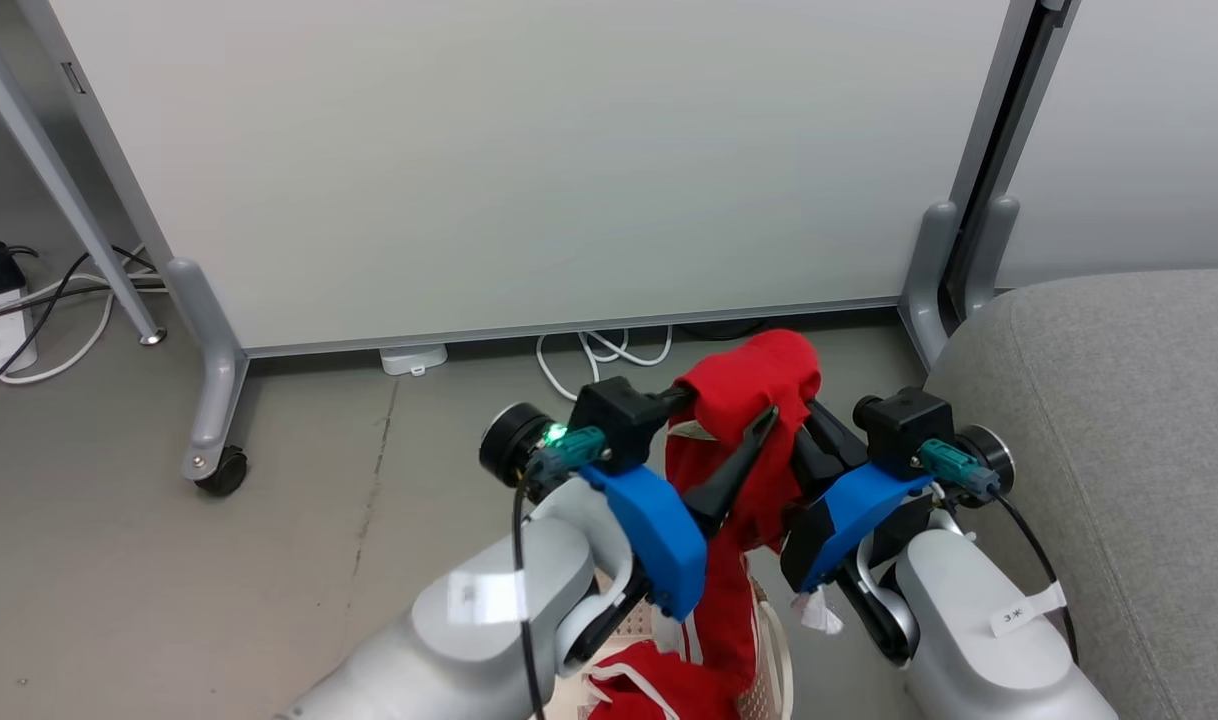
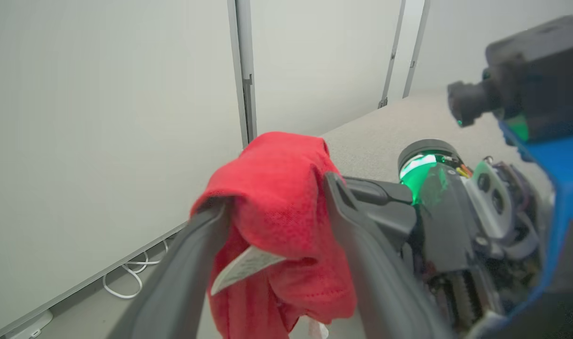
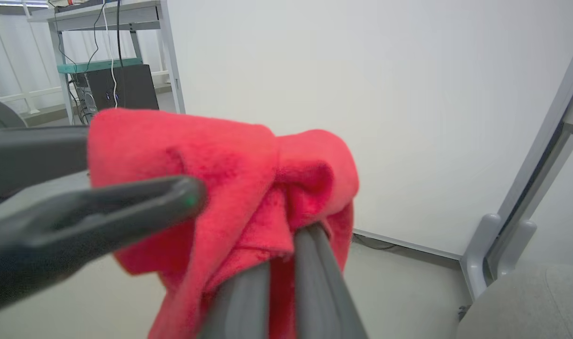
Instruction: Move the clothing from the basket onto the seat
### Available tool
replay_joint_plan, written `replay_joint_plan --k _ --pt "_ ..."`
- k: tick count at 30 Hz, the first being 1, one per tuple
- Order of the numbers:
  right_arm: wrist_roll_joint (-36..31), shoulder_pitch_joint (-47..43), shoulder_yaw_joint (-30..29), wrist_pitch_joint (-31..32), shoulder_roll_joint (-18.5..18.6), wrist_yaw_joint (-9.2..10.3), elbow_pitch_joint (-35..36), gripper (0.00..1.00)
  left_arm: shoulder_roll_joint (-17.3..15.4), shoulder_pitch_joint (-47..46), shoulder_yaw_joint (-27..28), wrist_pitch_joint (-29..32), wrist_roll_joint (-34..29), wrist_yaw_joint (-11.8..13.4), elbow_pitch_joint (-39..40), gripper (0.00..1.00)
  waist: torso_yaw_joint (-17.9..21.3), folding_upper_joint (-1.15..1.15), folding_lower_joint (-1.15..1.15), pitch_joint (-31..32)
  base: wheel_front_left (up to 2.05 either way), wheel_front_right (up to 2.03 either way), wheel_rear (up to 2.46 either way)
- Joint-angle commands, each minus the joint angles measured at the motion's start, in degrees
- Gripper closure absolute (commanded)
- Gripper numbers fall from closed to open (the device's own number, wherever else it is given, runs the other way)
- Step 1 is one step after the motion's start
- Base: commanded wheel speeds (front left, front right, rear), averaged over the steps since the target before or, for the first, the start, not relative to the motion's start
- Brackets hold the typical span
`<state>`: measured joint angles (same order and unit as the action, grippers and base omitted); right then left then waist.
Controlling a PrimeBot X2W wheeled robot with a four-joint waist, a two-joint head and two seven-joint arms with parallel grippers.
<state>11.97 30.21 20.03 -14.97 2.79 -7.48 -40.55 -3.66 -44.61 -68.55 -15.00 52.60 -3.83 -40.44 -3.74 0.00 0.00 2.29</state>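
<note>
Head view: both arms are raised in front of the robot with a red garment (image 1: 759, 385) held up between them. It hangs above the floor (image 1: 369, 520), just left of the seat (image 1: 1119, 420). The garment's upper part is bunched over the fingers. The rest hangs in a long strip down into the basket (image 1: 769, 660) at the bottom edge. A second garment (image 1: 634, 690), red with white trim, lies in the basket. The left forearm partly hides the basket's perforated wall.

Left gripper (image 1: 734, 405): the fingers are set apart and a thick wad of cloth fills the gap. In the left wrist view the cloth presses against both fingers (image 2: 362, 235), but they are wide open, not grasping the garment. A white label (image 2: 244, 268) pokes out below the wad.

Right gripper (image 1: 809, 420): in the head view the fingertips are buried under the cloth. In the right wrist view its two fingers (image 3: 322, 282) are nearly together, clenched on a fold of the garment. The left gripper's fingers cross that view from the left, one in front of the cloth and one behind.

Seat: a grey cushion with a rounded edge, close beside the right forearm.

Background: a pale partition panel (image 1: 529, 160) stands on castor feet, with white cables (image 1: 609, 350) on the floor under its lower edge.
</note>
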Motion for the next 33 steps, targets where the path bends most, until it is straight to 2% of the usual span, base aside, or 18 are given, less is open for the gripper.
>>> replay_joint_plan --k 1,9,15,16,25,33 --pt "-0.7 -1.0 -0.5 -0.3 0.2 -0.03 0.8 1.0 -1.3 2.6 1.9 -0.2 -1.7 0.3 1.3 0.0 0.1 0.0 0.0 -0.2 0.0 0.0 0.0" --pt "-1.8 -2.2 -1.9 -0.3 0.2 -0.03 3.1 1.0 -6.0 14.9 13.9 -0.2 -10.6 0.8 9.9 0.0 0.3 0.0 0.0 -0.6 0.0 0.0 0.0" --pt "-2.2 -3.0 -2.6 0.1 0.2 -0.02 4.3 1.0 -7.7 22.9 23.7 -0.2 -17.6 1.4 15.7 0.0 0.7 0.0 0.0 -0.7 0.0 0.0 0.0" --pt "-2.2 -3.0 -2.6 0.1 0.2 -0.02 4.3 1.0 -7.7 22.9 23.7 -0.2 -17.6 1.4 15.7 0.0 0.7 0.0 0.0 -0.7 0.0 0.0 0.0" --pt "-2.9 -3.7 -3.7 0.9 0.2 -0.03 6.0 1.0 -8.2 32.3 37.1 -0.2 -26.7 0.3 21.1 0.0 1.7 0.0 0.0 -0.9 0.0 0.0 0.0" --pt "-3.0 -4.5 -4.4 1.3 0.2 -0.03 6.9 1.0 -6.3 35.5 43.5 -0.2 -31.2 -1.7 21.0 0.0 2.1 0.0 0.0 -0.9 0.0 0.0 0.0"
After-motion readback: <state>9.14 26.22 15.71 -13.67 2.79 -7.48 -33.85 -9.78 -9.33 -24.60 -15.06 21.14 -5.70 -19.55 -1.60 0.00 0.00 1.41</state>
